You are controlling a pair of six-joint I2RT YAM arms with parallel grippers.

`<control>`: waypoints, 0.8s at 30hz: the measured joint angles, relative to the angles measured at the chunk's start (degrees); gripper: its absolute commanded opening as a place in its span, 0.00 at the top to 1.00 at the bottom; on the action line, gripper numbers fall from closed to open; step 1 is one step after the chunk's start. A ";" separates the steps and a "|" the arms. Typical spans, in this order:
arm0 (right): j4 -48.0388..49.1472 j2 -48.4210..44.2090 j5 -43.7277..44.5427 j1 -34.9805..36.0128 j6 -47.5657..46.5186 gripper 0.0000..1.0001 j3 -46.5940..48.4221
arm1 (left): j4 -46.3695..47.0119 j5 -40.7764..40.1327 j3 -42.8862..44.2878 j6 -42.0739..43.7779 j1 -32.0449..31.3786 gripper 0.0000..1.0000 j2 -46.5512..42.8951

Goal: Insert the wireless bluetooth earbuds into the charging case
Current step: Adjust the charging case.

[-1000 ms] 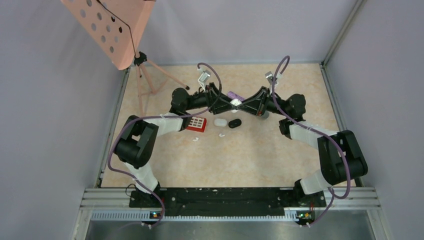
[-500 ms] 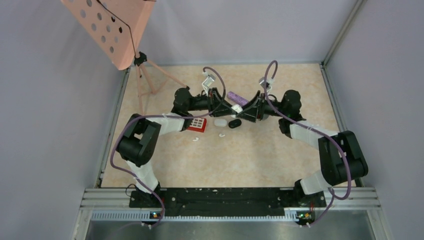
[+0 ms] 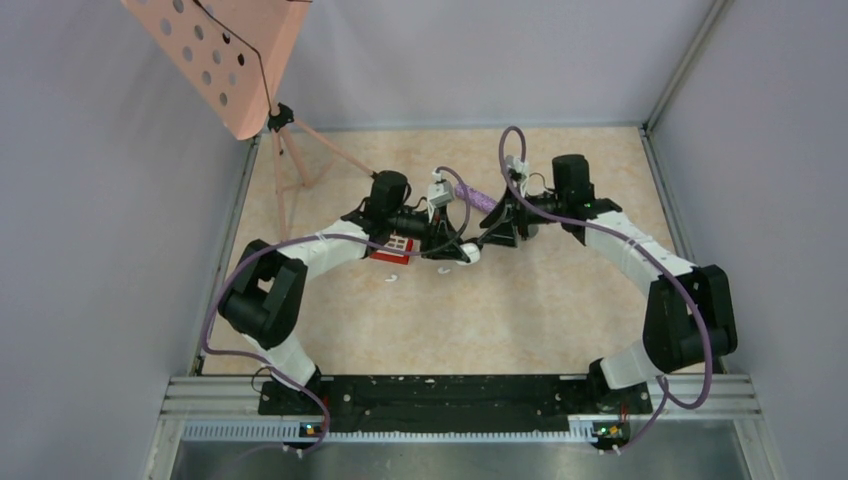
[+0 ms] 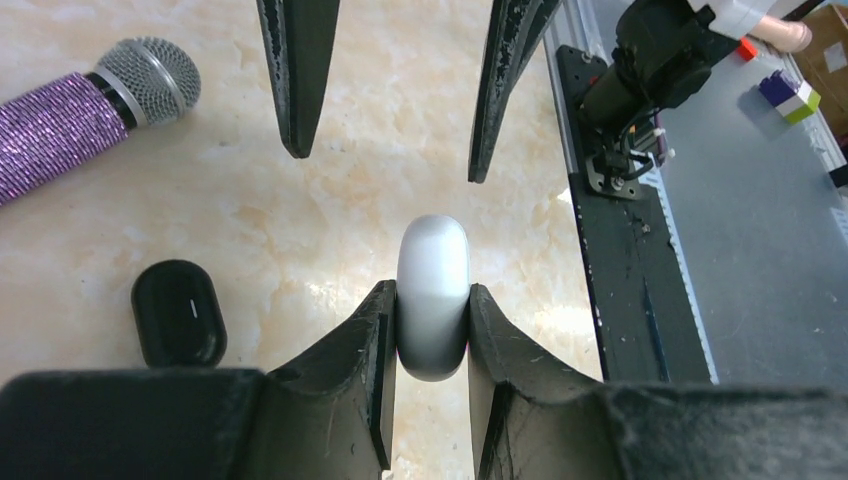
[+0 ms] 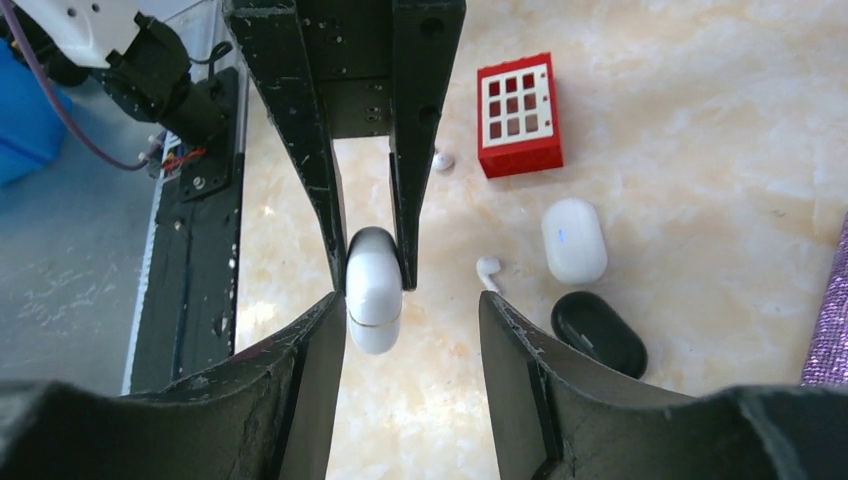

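Item 1: left end effector (image 4: 433, 290) is clamping a white charging case (image 4: 433, 262) by its two broad faces, with both fingers pressing flat against it. The case is standing on edge between them, its rounded end poking out past the fingertips. A thin seam is showing around it in the right wrist view, and no gap is showing along that seam.

Item 2: right end effector (image 5: 410, 300) is facing the left one head-on with its jaws spread wide, gripping nothing. The held case is sitting in the gap between its fingers, close to one of them; whether it is touching that finger cannot be told.

Item 3: white earbud (image 5: 487, 268) is lying loose on the bench (image 3: 560, 310), outside any case, between the held case and a second white case (image 5: 574, 240).

Item 4: second white earbud (image 5: 443, 160) is lying on the bench just beside a red block (image 5: 518, 113) with a grid of square holes, partly hidden by a finger of the left end effector.

Item 5: black case (image 5: 598, 333) is lying shut on the bench, near the second white case but not touching it.

Item 6: purple microphone (image 4: 60, 122) is lying on its side beyond the black case, its mesh head pointing towards the two end effectors.

Item 7: pink music stand (image 3: 225, 60) is standing at the far left corner of the bench, well apart from the rest.
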 measured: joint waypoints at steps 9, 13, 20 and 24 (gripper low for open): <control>-9.35 2.10 -0.48 2.32 -8.04 0.47 0.42 | -6.62 -0.07 0.09 4.70 -0.09 0.99 -0.11; -9.90 2.21 -0.11 3.37 -9.09 0.47 0.42 | -6.58 0.57 0.09 4.59 -0.13 0.98 -0.11; -8.63 3.08 0.70 3.74 -8.24 0.49 0.39 | -5.99 2.45 0.09 3.37 -0.24 0.98 -0.11; -7.32 3.69 -0.33 4.42 -7.04 0.57 0.39 | -5.40 2.43 0.09 2.45 -0.20 0.98 -0.11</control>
